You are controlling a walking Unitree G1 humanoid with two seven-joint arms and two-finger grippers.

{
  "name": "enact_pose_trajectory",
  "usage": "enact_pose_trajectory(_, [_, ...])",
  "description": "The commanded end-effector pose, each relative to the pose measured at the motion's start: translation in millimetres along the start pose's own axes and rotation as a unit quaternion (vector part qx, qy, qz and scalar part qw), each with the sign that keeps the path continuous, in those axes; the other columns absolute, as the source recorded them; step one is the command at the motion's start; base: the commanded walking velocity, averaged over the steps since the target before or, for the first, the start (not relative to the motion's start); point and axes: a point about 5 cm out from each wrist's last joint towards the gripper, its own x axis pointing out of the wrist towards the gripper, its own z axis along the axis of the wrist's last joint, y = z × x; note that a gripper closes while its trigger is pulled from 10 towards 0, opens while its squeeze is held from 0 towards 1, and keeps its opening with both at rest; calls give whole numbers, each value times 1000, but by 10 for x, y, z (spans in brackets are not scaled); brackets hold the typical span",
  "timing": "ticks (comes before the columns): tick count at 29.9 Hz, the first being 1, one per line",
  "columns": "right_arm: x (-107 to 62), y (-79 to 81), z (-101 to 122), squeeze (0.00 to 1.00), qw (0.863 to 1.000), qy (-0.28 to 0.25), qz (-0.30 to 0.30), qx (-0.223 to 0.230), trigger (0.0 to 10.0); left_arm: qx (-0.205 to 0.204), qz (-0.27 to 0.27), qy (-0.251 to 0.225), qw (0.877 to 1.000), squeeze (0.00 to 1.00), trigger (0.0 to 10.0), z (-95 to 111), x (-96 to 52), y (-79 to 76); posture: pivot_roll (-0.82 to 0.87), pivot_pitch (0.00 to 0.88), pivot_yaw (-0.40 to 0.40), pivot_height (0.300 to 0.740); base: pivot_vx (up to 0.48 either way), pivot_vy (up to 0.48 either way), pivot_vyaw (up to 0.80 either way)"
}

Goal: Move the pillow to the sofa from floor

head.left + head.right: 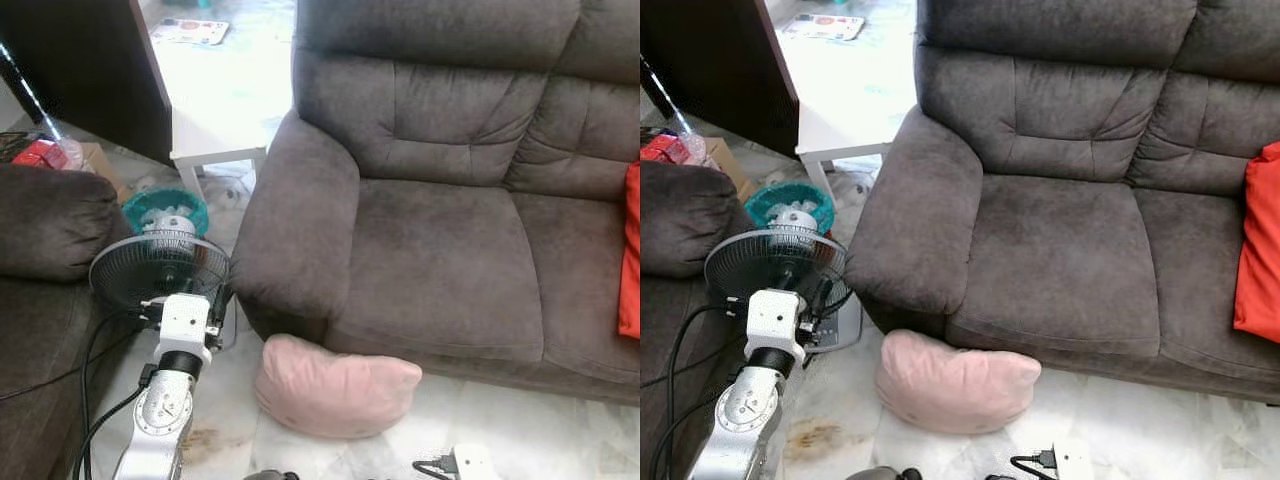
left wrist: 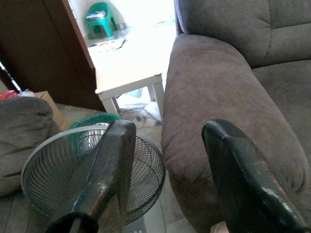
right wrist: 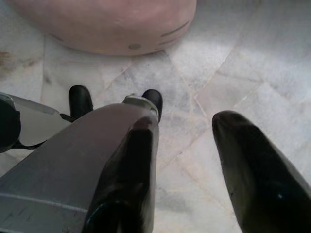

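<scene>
on the marble floor (image 1: 520, 430), close against the near foot of the grey sofa (image 1: 440, 260), lies the pink pillow (image 1: 335, 385), just below the sofa's left armrest (image 1: 295, 230) and touching the sofa's base. its rounded side faces the robot. on the sofa's right end an orange cushion (image 1: 1260, 250) leans against the backrest, well apart from the pillow.

the left arm reaches forward at the left of the scene, and its left pincer (image 2: 167, 179) hangs released, fingers spread wide with nothing between them, in front of a round mesh fan (image 1: 160, 265) that stands on the floor between the sofa's armrest and a second dark sofa (image 1: 50, 230) at the far left. behind the fan sits a teal basket (image 1: 165, 208), and farther back a white surface (image 1: 215, 150) stands beside a dark cabinet (image 1: 95, 60). black cables (image 1: 95, 350) trail past the left arm.

the right pincer (image 3: 187, 165) points down at the marble floor near the pillow, released as well, its two black fingers (image 3: 252, 174) apart and holding nothing; the pillow's pink edge lies just beyond them, not touched.
</scene>
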Motion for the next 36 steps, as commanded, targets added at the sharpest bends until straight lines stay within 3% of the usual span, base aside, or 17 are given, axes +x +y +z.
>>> enact_pose_trajectory(1, [-12, -3, -61, 0, 1000, 12, 0, 3, 10000, -1, -3, 2, 1000, 0, 10000, -1, -7, 2, 163, 116, -23, 740, 0, 0, 0])
enact_pose_trajectory(22, [-12, 1, -59, 0, 1000, 8, 0, 8, 10000, 8, -11, -14, 1000, 0, 10000, 66, 16, -18, 164, 118, -23, 740, 0, 0, 0])
enact_pose_trajectory(26, [-12, 3, -60, 0, 1000, 9, 2, 8, 10000, 8, -11, -14, 1000, 0, 10000, 67, 14, -18, 166, 118, -22, 740, 0, 0, -723])
enact_pose_trajectory(36, [-11, 6, -53, 0, 1000, 7, 2, 6, 10000, 9, -11, -12, 1000, 0, 10000, 65, 17, -18, 166, 116, -22, 740, 0, 0, 0])
